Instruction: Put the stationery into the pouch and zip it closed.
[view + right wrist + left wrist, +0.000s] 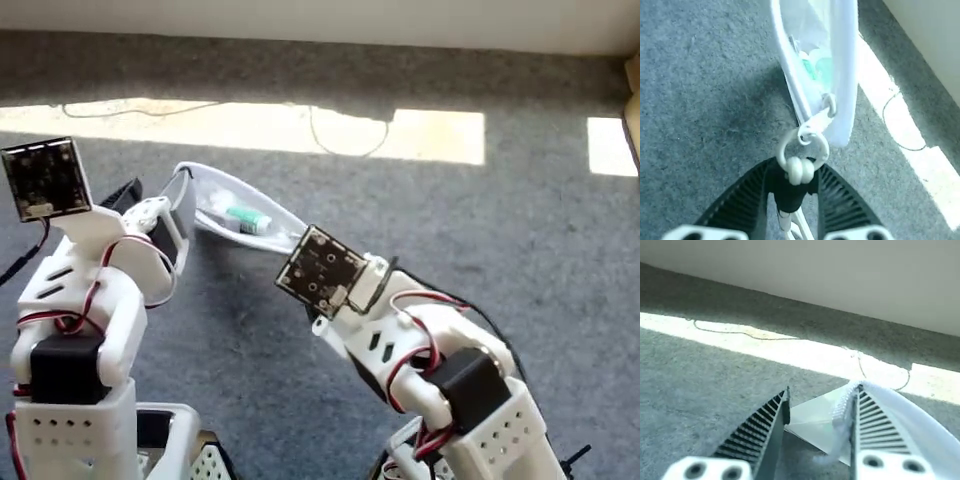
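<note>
Your right gripper (792, 176) pinches the zip pull (803, 150) at the clear pouch (232, 212)'s right end, above the carpet. Your left gripper (821, 391) has its jaws apart around the left end. Pulling now may drag the unanchored pouch instead of zipping it.

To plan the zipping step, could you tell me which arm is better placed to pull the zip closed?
Right. The right gripper has the zip pull between its fingers, with the pouch stretching away from it. The left gripper sits at the pouch's other end, better suited to steadying.
</note>
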Robot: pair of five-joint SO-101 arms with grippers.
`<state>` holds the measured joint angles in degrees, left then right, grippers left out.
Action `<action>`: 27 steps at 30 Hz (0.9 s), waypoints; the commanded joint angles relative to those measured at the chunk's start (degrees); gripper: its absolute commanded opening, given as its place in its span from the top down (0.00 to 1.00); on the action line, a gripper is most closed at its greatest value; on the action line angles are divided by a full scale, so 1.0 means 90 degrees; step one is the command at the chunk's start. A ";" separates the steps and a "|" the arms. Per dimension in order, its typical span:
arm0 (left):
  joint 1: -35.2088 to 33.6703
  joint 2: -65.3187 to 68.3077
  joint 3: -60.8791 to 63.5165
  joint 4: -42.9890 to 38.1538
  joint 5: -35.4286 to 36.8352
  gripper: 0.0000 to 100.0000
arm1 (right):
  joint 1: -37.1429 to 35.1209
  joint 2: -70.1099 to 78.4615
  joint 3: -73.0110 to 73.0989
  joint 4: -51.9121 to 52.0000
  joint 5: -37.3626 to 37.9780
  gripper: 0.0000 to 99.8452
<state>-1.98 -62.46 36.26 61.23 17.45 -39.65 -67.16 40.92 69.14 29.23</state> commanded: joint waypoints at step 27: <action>0.3267 0.0103 0.0747 -0.1495 -0.0430 0.80 | -0.0054 -0.2701 0.1998 -0.1050 -0.0059 0.99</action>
<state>25.45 -61.49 43.38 49.54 16.13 -39.65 -91.25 59.30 61.49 29.14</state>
